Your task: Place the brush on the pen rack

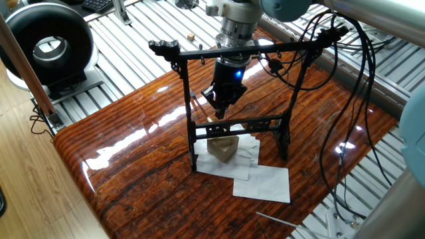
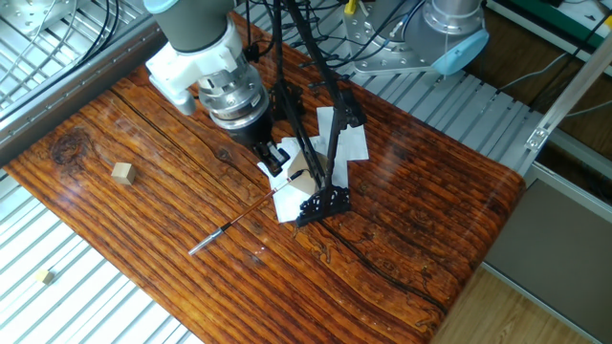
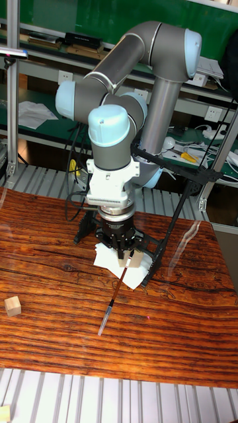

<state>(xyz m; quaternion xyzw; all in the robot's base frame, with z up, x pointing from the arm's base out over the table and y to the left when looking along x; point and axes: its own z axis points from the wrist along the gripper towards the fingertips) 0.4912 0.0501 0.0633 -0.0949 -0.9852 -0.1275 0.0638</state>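
Clearly, going from left to right in the tall fixed view, a small wooden cube [image 3: 12,305] lies alone near the left edge of the wooden table [image 3: 53,225], well apart from everything else. Next comes the brush [image 3: 112,301]; it leans from its pale lower end, which is at or very near the table, up onto the beige block. The gripper seems not yet closed on the upper end of the brush, but the fingertips are small and dark, so I cannot be fully sure of the contact. Just behind and to the right of the gripper stands the pen rack [image 3: 173,218], with white papers [image 3: 106,259] and a beige block [image 3: 136,259] around its feet.

In one fixed view the gripper hangs between the two uprights, below the top crossbar [image 1: 239,50] and above the lower rail.

I judge that the brush is neither held nor hung yet. Several things could go wrong. The grip has yet to be made on a very thin shaft, so the brush could turn or slip when it is lifted. The rack looks light, and the wrist is close to the crossbar, so a sideways move could push or tip it. Also the pegs are small, so the top of the brush could miss them.
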